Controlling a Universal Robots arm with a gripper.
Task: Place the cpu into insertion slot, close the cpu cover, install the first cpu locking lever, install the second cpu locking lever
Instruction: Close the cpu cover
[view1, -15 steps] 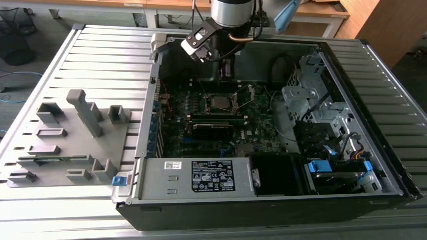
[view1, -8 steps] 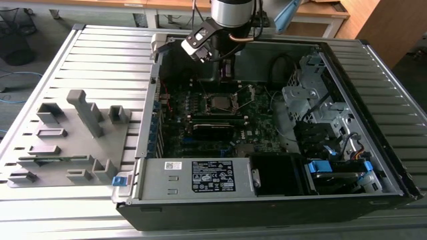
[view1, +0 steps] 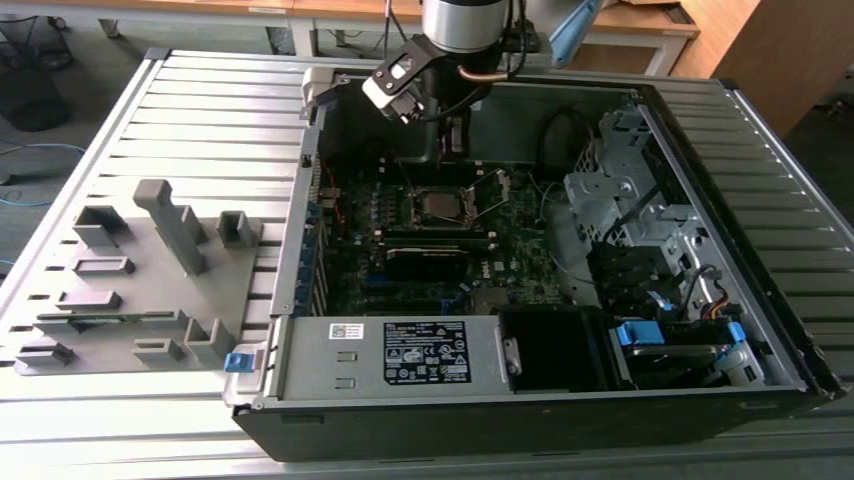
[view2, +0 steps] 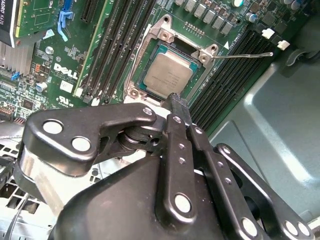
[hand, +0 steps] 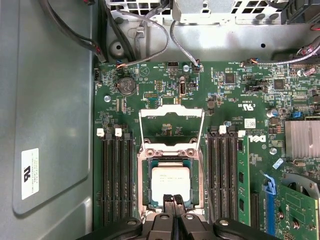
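The cpu (hand: 170, 182) lies flat in the insertion slot (hand: 146, 186) on the green motherboard, its silver-grey top showing in both wrist views (view2: 167, 75). Beyond the slot, the cpu cover (hand: 171, 111) stands raised, a shiny metal frame with a square window. A thin wire locking lever (view2: 245, 55) sticks out free beside the socket. My gripper (hand: 175, 201) hangs just above the near edge of the cpu, fingers pressed together and holding nothing. In the exterior view the gripper (view1: 454, 150) is over the back of the case, above the cpu (view1: 438, 205).
Black memory slots (hand: 115, 175) flank the socket on both sides. The open computer case holds a power supply (view1: 400, 355) at the front, a drive cage (view1: 627, 200) at the exterior view's right, and loose cables. A grey parts fixture (view1: 134, 270) lies at the exterior view's left.
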